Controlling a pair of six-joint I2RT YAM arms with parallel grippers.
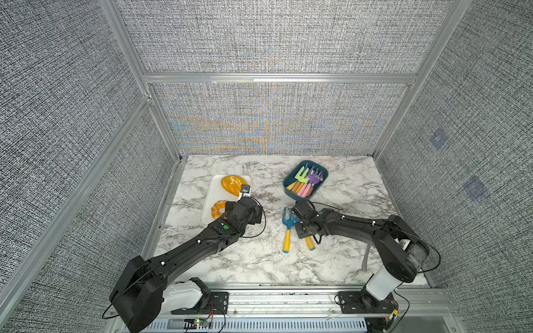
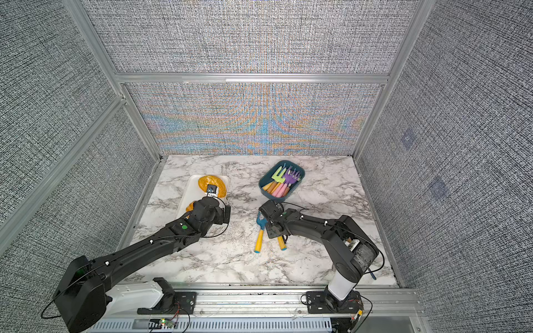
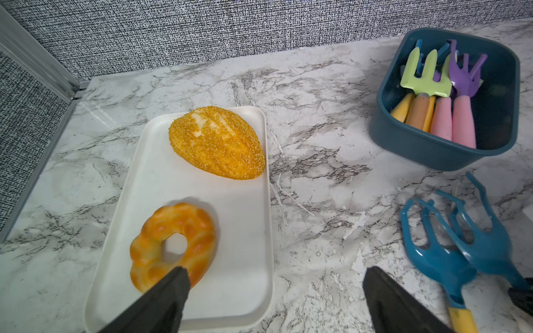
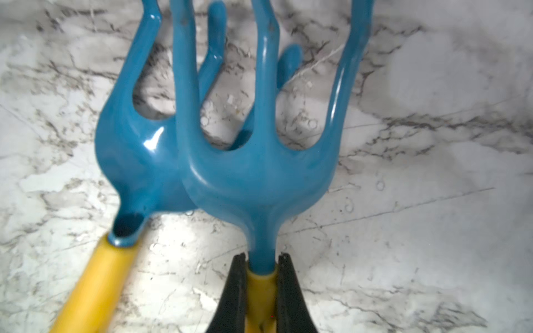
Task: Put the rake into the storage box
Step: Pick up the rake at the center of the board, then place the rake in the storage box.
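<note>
Two blue rakes with yellow handles are on the marble table in front of the storage box. My right gripper [image 4: 261,259] is shut on the neck of one rake [image 4: 259,178], where blue meets yellow. Its tines overlap the head of the other rake [image 4: 135,155], which lies loose beside it [image 1: 287,227]. The left wrist view shows the held rake [image 3: 487,248] too. The storage box [image 1: 297,197], a dark teal tub at the back right, holds several coloured rakes. My left gripper [image 3: 275,272] is open and holds nothing. One of its fingers is over the doughnut, the other over bare table.
A white tray [image 1: 210,199] at the left carries an orange bread loaf [image 1: 232,184] and a ring doughnut [image 1: 217,209]. Grey fabric walls with aluminium posts close in the back and both sides. Both arms reach in from the front rail.
</note>
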